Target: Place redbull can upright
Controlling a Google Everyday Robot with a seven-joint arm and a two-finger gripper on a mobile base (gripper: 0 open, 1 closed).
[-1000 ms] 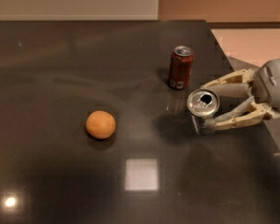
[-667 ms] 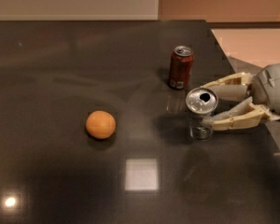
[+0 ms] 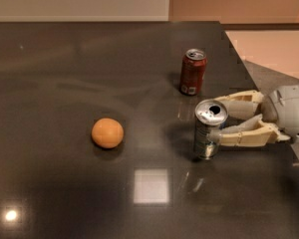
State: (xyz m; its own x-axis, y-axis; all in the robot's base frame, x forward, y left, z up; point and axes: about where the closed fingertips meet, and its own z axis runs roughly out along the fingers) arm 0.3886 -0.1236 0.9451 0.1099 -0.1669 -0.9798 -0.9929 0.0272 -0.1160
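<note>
Presently the redbull can (image 3: 209, 131) is held nearly upright, leaning slightly, above the right part of the dark glossy surface (image 3: 65, 73), its open silver top turned toward the camera. The gripper (image 3: 221, 120) reaches in from the right edge, low over the surface. Its pale fingers (image 3: 245, 136) are closed against the can's two sides, holding it. A dark-red soda can (image 3: 193, 72) stands upright just behind, apart from it. An orange (image 3: 107, 132) rests well to the left.

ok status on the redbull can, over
claw at table right edge, shut on redbull can. can upright, base down. soda can behind, orange well clear.
</note>
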